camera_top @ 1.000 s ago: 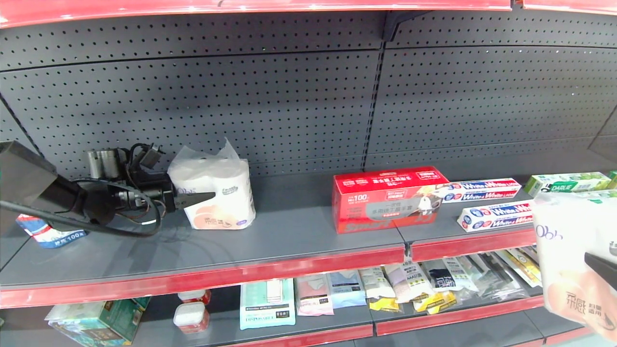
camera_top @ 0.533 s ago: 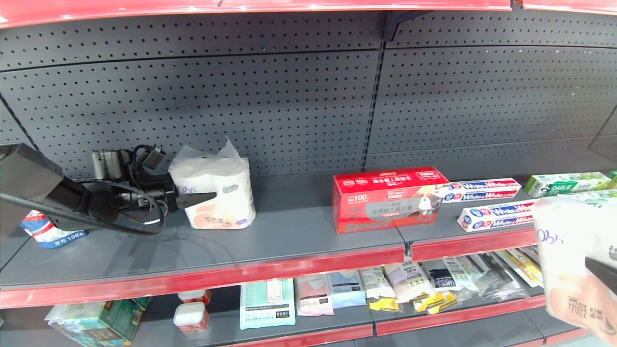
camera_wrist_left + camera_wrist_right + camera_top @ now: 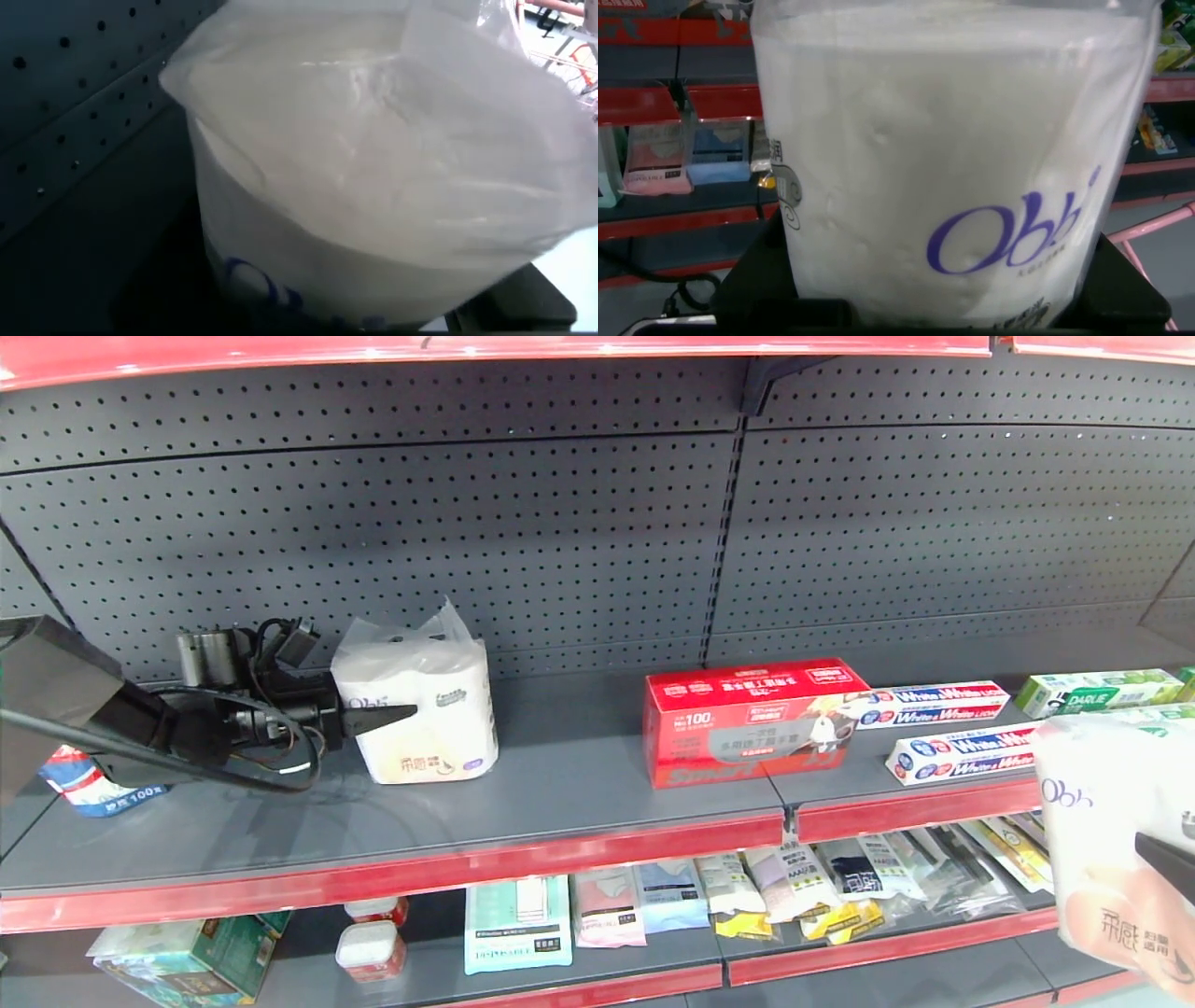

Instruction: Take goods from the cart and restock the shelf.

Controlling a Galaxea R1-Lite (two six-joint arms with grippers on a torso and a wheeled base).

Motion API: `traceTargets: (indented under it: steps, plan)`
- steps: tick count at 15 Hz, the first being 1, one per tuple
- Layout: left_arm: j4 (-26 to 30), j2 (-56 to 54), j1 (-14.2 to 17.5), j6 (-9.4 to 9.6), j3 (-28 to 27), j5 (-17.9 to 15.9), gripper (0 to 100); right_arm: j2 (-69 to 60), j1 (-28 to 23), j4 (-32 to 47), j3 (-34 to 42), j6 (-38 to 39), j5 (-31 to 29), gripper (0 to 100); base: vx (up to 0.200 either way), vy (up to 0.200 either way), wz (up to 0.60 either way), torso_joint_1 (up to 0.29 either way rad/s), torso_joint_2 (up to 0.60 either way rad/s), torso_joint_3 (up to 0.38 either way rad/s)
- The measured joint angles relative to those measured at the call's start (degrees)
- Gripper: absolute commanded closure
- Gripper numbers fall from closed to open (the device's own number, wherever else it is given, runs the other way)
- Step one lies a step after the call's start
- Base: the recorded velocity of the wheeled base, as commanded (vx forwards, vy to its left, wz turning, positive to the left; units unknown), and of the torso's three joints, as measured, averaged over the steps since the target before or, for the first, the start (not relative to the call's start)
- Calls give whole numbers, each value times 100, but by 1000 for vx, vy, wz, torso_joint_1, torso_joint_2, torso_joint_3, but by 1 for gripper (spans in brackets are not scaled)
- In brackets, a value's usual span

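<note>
White plastic-wrapped toilet-roll pack (image 3: 439,709) stands at the left end of the grey metal shelf (image 3: 579,784), my left gripper (image 3: 406,707) clamped across it. Step: grasping. Base looks seated, not certain. Next: keep hold, shift the pack without tipping it. My right gripper (image 3: 1167,861) grips a second identical pack (image 3: 1102,803) off the shelf's right front. Wraps carry purple script and an orange panel.

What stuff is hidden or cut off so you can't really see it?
- Head view: far side of the left end effector, behind the white plastic-wrapped paper-roll pack it grips.
- Head view: second white roll pack and right end effector, cut off by the right edge.
- Head view: blue-and-white packet, half behind the left arm.
</note>
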Motion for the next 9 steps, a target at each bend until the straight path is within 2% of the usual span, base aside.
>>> traceTargets:
  steps: [3, 6, 9]
  plan:
    - [-115, -304, 59, 69, 485, -16, 100, -7, 0, 2, 9, 6, -1, 100, 0, 0, 0, 0, 0, 0]
    - [-779, -534, 260, 94, 1048, -55, 100, -9, 0, 0, 11, 9, -1, 100, 0, 0, 0, 0, 0, 0]
    - [-1002, -805, 457, 88, 1608, -172, 100, -11, 0, 2, 11, 9, -1, 100, 0, 0, 0, 0, 0, 0]
